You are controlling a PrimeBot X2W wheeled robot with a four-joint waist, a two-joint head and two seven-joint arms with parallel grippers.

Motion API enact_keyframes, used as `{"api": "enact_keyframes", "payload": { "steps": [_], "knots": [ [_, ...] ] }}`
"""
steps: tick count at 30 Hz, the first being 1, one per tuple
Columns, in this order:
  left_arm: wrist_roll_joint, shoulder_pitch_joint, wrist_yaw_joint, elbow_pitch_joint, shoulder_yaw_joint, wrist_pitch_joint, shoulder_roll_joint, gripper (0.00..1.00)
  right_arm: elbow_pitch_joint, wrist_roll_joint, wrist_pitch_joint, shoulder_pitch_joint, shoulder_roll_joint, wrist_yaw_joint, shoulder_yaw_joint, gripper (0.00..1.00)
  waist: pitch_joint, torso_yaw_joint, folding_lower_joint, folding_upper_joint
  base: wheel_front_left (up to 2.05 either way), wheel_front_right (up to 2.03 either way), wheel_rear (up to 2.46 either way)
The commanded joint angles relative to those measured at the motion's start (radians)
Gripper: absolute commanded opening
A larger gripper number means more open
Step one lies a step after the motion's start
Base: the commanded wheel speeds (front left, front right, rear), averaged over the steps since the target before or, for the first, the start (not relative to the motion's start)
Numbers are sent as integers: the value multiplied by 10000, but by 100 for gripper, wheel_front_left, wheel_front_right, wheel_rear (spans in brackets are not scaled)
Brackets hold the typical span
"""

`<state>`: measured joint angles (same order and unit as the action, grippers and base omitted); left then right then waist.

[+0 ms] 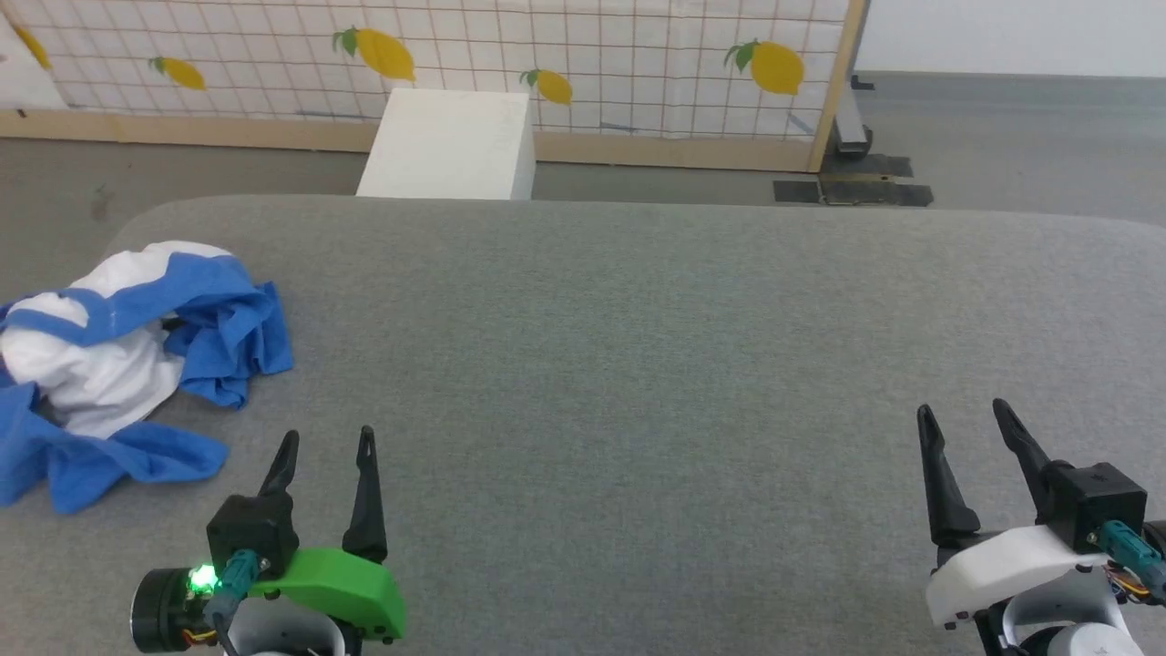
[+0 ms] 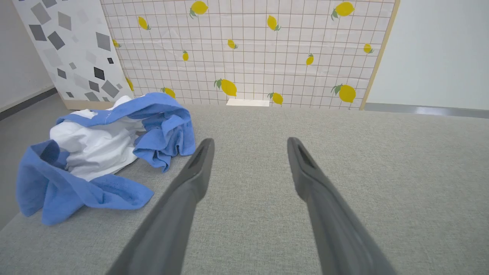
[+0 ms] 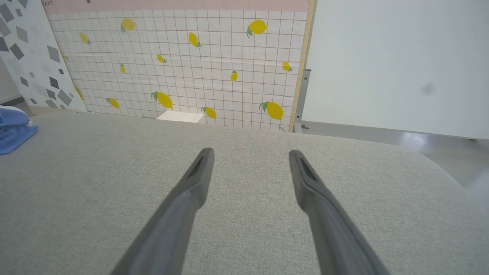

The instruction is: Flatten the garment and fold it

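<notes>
The garment [image 1: 127, 364] lies crumpled in a heap at the left end of the grey padded table [image 1: 638, 364], white cloth wrapped in royal-blue folds; its print is hidden. In the left wrist view the garment [image 2: 103, 152] sits left of my fingers, and its blue edge [image 3: 13, 128] shows at the far left of the right wrist view. My left gripper [image 1: 328, 442] stands open just right of the heap, nothing between its fingers. My right gripper [image 1: 966, 415] is open over bare table at the lower right, far from the garment.
A white box [image 1: 451, 141] stands on the floor beyond the table's far edge. Behind it runs a lemon-print grid panel [image 1: 547, 55] with a wooden frame. The table's right corner [image 3: 439, 172] rounds off toward the grey floor.
</notes>
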<state>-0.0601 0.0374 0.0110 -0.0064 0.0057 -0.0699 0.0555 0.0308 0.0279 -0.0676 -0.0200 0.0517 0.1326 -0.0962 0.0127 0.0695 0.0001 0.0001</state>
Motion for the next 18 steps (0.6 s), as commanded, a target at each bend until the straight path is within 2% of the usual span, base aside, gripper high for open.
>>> {"api": "enact_keyframes", "payload": {
  "steps": [1, 18],
  "knots": [
    [-179, 105, 65, -15, 17, -130, -15, 100, 43, 69, -144, 3, -6, -6, -45, 100, -2, 201, -1, -1, 0, 0, 0],
    [-566, 307, 210, 57, -60, -476, -23, 100, 228, 38, -491, 84, -8, -8, 113, 100, 48, 1603, -1, -1, 0, 0, 0]
  ]
}}
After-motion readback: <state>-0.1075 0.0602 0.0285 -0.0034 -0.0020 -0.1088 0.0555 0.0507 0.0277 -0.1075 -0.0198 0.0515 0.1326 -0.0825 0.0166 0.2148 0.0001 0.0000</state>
